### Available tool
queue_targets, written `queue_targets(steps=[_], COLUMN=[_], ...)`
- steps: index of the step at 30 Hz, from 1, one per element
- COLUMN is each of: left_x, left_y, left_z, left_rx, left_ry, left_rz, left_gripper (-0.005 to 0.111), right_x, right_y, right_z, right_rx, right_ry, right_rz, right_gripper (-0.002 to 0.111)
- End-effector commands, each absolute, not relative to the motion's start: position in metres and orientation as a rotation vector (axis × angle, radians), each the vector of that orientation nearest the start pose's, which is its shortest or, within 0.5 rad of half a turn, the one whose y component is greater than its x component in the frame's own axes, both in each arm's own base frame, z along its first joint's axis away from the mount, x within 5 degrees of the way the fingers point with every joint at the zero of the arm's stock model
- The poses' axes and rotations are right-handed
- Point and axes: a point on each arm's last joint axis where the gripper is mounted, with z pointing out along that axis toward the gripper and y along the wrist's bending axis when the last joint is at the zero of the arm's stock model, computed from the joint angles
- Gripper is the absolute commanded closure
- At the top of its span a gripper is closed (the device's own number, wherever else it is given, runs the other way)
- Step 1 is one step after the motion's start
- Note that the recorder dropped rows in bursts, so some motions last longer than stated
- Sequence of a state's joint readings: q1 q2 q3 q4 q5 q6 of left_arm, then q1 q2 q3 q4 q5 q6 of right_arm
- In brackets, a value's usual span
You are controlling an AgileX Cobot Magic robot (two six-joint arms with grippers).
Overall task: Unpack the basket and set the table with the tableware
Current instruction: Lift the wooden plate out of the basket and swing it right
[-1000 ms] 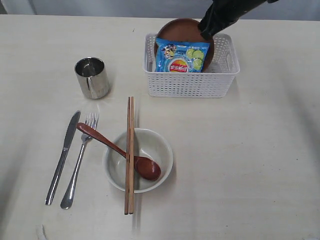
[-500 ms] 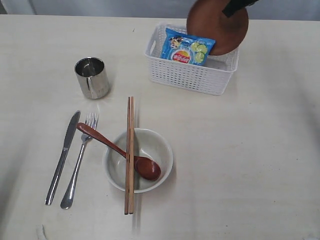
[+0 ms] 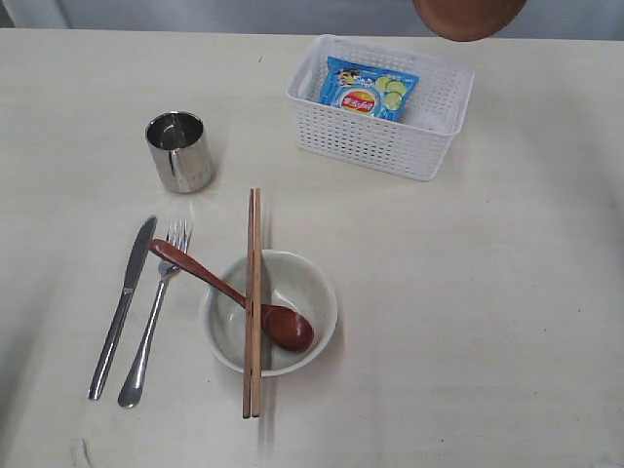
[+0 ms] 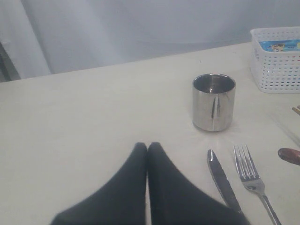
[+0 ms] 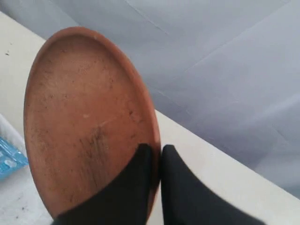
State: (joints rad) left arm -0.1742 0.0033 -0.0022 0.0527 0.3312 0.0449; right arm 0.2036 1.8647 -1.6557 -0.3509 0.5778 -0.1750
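While the right gripper [image 5: 156, 153] pinches the brown plate [image 3: 468, 18] by its rim, lifted high above the far side of the basket [image 3: 375, 148], bare table [image 3: 487, 322] right of the bowl [image 3: 310, 291] lies nearer the camera, on that arm's side. The left gripper [image 4: 147, 148], fingers pressed together, hovers well above the table, back from the cup [image 4: 213, 102]. A second ago the plate leaned inside the basket; now only the chips packet [image 3: 369, 90] remains there, and the basket sits skewed.

1 blue chips packet [image 3: 369, 90] lies face up; grey curtain [image 4: 140, 28] hangs behind
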Motion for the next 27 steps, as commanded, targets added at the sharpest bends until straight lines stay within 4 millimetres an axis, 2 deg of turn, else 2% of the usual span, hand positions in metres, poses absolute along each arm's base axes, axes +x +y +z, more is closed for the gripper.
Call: queue_targets(steps=[1, 7, 11, 14, 17, 19, 23, 27], left_x=[0.053, 0.053, 0.053, 0.053, 0.053, 0.053, 0.053, 0.053], left_y=[-0.008, -0.008, -0.008, -0.008, -0.008, -0.008, -0.008, -0.008], left_z=[0.184, 0.184, 0.184, 0.184, 0.184, 0.184, 0.184, 0.184], left_rx=[0.227, 0.227, 0.227, 0.227, 0.227, 0.227, 0.227, 0.227], left_ry=[1.794, 1.794, 1.794, 1.794, 1.794, 1.794, 1.794, 1.794], left_rz=[-0.041, -0.041, -0.041, -0.041, -0.041, -0.041, -0.041, -0.041], left_gripper=[0.107, 0.107, 0.107, 0.107, 0.107, 0.107, 0.107, 0.107], right_x=[0.419, 0.392, 0.375, 0.361, 0.345, 0.333, 0.305, 0.289], right_y=[0.072, 0.066, 0.046, 0.035, 0.031, 0.032, 0.045, 0.046], right_z=[0.347, 0.370, 0.376, 0.370, 0.354, 0.336, 0.300, 0.266], right_rx=[-0.539, -0.451, -0.358, -0.338, -0.370, -0.371, -0.406, -0.369], right_ry=[2.138, 2.221, 2.314, 2.412, 2.527, 2.605, 2.705, 2.750], right_rz=[-0.242, -0.107, 0.140, 0.340, 0.445, 0.478, 0.595, 0.584], right_gripper=[0.109, 0.109, 0.109, 0.109, 0.109, 0.109, 0.109, 0.109])
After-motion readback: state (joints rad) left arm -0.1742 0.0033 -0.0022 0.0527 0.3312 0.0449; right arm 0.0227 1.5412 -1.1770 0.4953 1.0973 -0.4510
